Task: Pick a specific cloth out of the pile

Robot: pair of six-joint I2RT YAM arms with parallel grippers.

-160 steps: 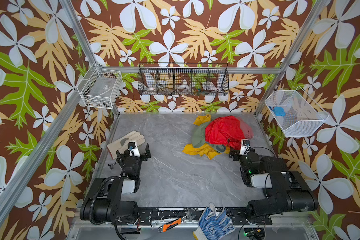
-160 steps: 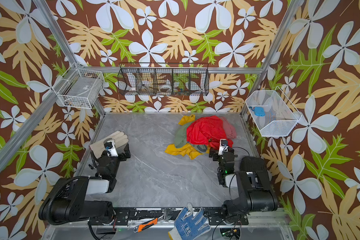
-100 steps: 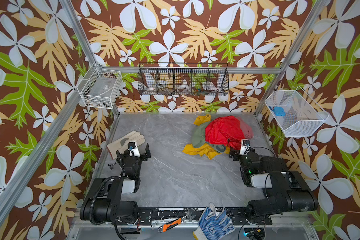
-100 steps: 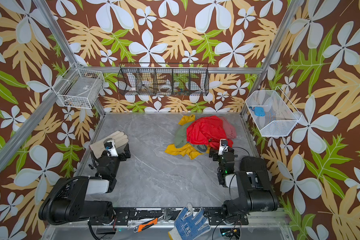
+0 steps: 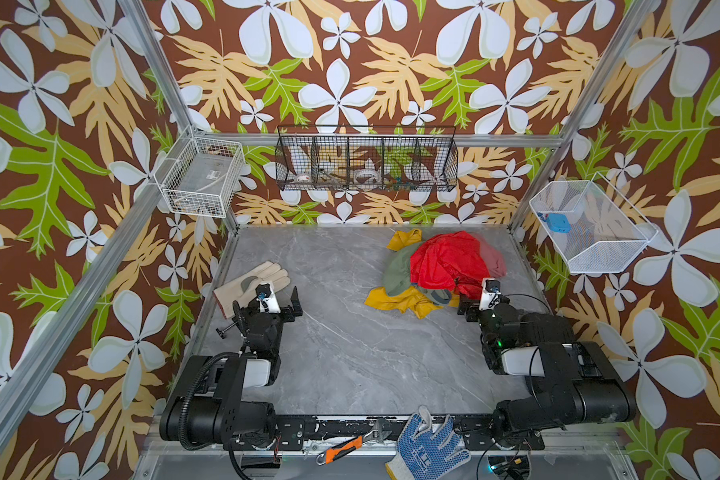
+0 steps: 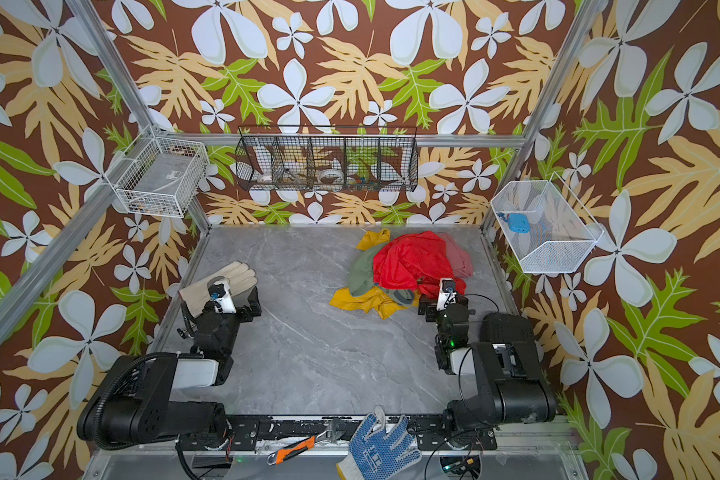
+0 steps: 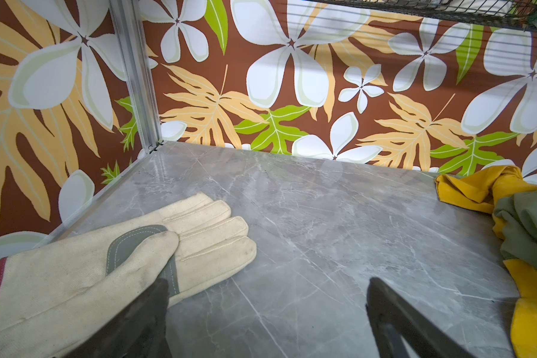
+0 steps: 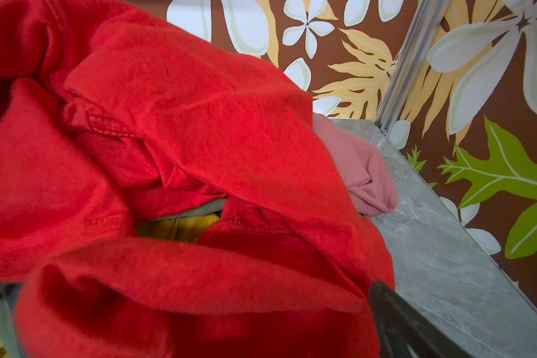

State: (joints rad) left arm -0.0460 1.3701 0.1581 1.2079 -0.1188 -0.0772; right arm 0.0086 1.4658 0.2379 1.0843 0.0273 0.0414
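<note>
Two black robot arms sit folded low at the near edge of a grey marble worktop (image 5: 350, 353), inside a booth with floral walls.

Judging by the layout, the task has not really begun. The cloth (image 5: 395, 300), a wrinkled mustard-yellow garment, lies on the far right part of the worktop beneath the pile (image 5: 445, 262). A broad flap spills out at the near left edge of the heap. A smaller piece pokes out at the far side. A bright red cloth (image 5: 449, 257) sits on top, with an olive-green cloth (image 5: 395, 266) to its left and a dull pink cloth (image 5: 493, 259) to its right. A grey strap (image 5: 435, 296) lies across the yellow flap. Gripping the yellow fabric and drawing it free are both yet to be done.

The right arm is bent back on itself. Its right end effector (image 5: 485, 303) is low at the pile's near edge, jaws spread wide, gripping nothing. Its wrist view is filled with red fabric, with a sliver of yellow showing through a gap.

The left arm is folded the same way. The left end effector (image 7: 267, 280) is released, jaws wide apart. One finger hangs over a cream work glove (image 5: 252, 282), well apart from the pile.
</note>
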